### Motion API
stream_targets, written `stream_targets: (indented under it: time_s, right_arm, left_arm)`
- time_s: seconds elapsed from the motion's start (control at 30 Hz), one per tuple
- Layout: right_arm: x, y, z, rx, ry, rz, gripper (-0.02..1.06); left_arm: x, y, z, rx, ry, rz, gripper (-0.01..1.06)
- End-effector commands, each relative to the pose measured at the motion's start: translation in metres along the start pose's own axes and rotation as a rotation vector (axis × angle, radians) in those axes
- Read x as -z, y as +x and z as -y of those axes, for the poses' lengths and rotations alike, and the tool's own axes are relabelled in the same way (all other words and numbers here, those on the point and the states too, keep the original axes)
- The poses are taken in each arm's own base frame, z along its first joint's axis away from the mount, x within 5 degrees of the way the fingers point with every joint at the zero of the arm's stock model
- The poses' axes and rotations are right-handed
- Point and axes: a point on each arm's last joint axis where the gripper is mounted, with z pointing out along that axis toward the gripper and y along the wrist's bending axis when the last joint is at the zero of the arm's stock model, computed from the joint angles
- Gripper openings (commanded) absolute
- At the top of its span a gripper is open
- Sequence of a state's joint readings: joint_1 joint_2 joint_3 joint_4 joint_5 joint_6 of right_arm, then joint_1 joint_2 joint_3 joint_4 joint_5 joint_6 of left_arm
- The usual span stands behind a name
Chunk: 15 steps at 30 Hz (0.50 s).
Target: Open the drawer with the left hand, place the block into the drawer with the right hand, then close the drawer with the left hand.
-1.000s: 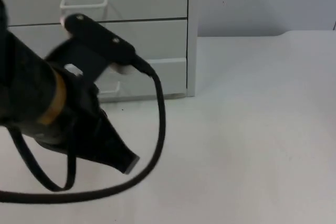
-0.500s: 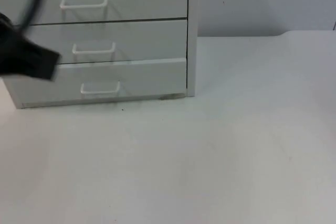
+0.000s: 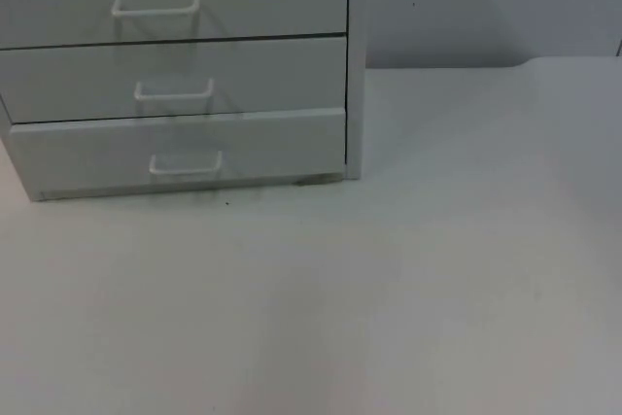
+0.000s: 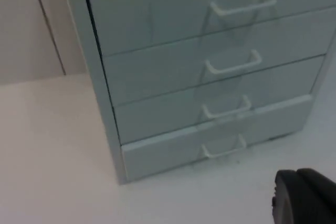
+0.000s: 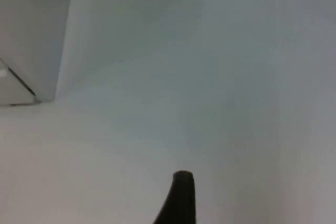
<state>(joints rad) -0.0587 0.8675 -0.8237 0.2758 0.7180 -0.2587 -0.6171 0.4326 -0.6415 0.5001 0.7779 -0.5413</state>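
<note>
The drawer cabinet (image 3: 185,75) stands shut on the bench (image 3: 408,289) (block unseen); the left hand (image 4: 302,198) hangs near it, its gripper shut.

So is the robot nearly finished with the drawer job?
Hard to say. Every drawer of the white cabinet looks pushed in, though the bottom drawer sits slightly forward in the left wrist view. Whether a block lies inside is hidden. Nothing is in hand: the left gripper hangs in front of the cabinet, and the right gripper waits over the white table. If the block is inside, nothing is left.
</note>
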Motion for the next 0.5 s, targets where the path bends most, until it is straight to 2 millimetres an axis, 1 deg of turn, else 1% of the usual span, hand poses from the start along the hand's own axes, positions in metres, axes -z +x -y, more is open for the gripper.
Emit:
stream_targets:
  time_s: [0.0, 0.1, 0.13, 0.17, 0.23, 0.27, 0.4, 0.43, 0.47]
  right_arm:
    - [0.005, 0.001, -0.004, 0.034, -0.027, 0.024, 0.72]
    - [0.012, 0.001, -0.010, 0.080, -0.074, 0.060, 0.72]
    - [0.012, 0.001, -0.010, 0.080, -0.074, 0.060, 0.72]
    - [0.018, 0.001, -0.012, 0.099, -0.090, 0.077, 0.72]
    - [0.027, 0.003, -0.015, 0.121, -0.101, 0.099, 0.72]
    - [0.027, 0.003, -0.015, 0.121, -0.101, 0.099, 0.72]
    - [0.051, 0.010, -0.021, 0.154, -0.105, 0.152, 0.72]
    - [0.051, 0.010, -0.021, 0.154, -0.105, 0.152, 0.72]
    - [0.056, 0.012, -0.022, 0.159, -0.108, 0.165, 0.72]
  left_arm:
    - [0.012, 0.004, -0.002, 0.005, 0.036, 0.028, 0.00]
    - [0.032, 0.012, -0.001, -0.021, 0.147, 0.073, 0.00]
    - [0.032, 0.012, -0.001, -0.021, 0.147, 0.073, 0.00]
    - [0.040, 0.017, 0.001, -0.033, 0.208, 0.081, 0.00]
    - [0.051, 0.024, 0.002, -0.082, 0.266, 0.092, 0.00]
    - [0.051, 0.024, 0.002, -0.082, 0.266, 0.092, 0.00]
    - [0.062, 0.043, 0.000, -0.108, 0.317, 0.097, 0.00]
    - [0.062, 0.043, 0.000, -0.108, 0.317, 0.097, 0.00]
    - [0.064, 0.047, -0.002, -0.107, 0.318, 0.091, 0.00]
